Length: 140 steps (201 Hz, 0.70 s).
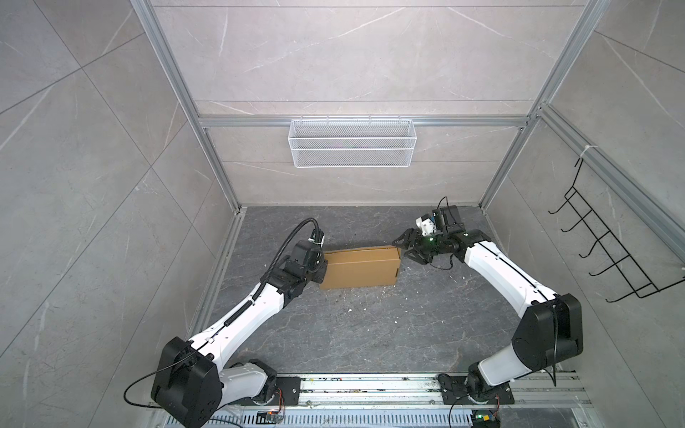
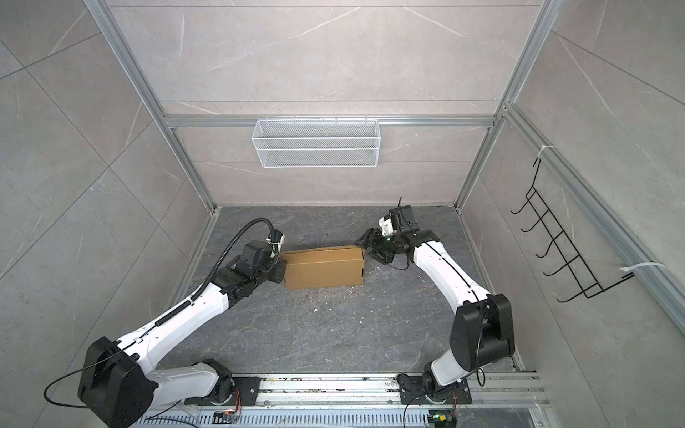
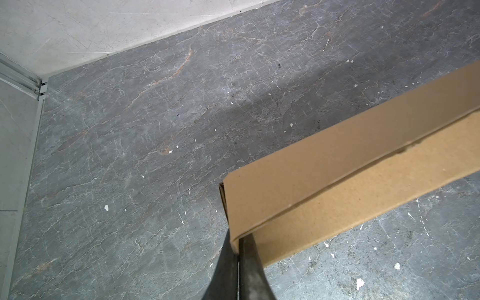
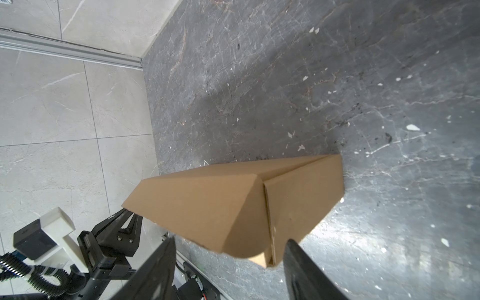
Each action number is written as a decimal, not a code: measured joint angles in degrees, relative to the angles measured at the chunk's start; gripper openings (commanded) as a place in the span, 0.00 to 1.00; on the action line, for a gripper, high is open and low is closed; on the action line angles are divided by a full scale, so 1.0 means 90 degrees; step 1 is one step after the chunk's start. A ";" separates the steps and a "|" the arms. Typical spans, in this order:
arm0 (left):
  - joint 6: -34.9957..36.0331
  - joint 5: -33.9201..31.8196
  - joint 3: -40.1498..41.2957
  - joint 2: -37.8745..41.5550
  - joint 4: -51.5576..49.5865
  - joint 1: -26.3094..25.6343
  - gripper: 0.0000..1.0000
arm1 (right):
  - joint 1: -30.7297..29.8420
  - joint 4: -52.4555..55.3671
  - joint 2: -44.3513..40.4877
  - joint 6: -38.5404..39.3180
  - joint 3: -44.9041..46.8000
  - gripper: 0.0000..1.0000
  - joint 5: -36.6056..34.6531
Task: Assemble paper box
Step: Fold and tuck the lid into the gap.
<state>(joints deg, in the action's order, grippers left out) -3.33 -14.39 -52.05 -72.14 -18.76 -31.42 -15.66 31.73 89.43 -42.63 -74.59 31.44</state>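
Mid-table [image 1: 370, 333], your paper box [image 1: 361, 272] sat folded up with the lid down. At its left end, the left gripper [image 3: 238, 241] was pressed together on a cardboard edge at the corner. At the right end, the right gripper [image 1: 401, 249] was spread, holding nothing. It looked like the final closing step. Next you'd likely have to seat the right-end seam while the left braced. Behind, the wire basket [image 1: 352, 142] hung on the wall, unused.

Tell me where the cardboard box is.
In both top views the paper box lies on the table, left end pinched by the left hand, open right hand at its other end.
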 measured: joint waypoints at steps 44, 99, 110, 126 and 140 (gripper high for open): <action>0.0024 -0.0029 0.0000 0.0000 -0.0002 -0.0012 0.00 | 0.0000 -0.0058 0.0002 -0.0216 0.0223 0.68 0.0036; 0.0039 -0.0058 0.0000 -0.0007 0.0015 -0.0029 0.00 | 0.0015 -0.0770 -0.0015 -0.0896 0.0600 0.68 0.0253; 0.0039 -0.0061 0.0000 -0.0012 0.0017 -0.0034 0.00 | 0.0022 -0.0879 -0.0019 -0.1027 0.0646 0.69 0.0279; 0.0039 -0.0061 0.0000 -0.0012 0.0019 -0.0041 0.00 | 0.0022 -0.1100 -0.0046 -0.1265 0.0760 0.69 0.0289; 0.0039 -0.0066 0.0002 -0.0012 0.0022 -0.0041 0.00 | 0.0022 -0.1304 -0.0085 -0.1486 0.0889 0.69 0.0299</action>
<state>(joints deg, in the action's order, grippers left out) -2.98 -14.98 -52.03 -72.25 -18.57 -31.79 -15.46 19.99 88.66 -56.01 -66.59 34.13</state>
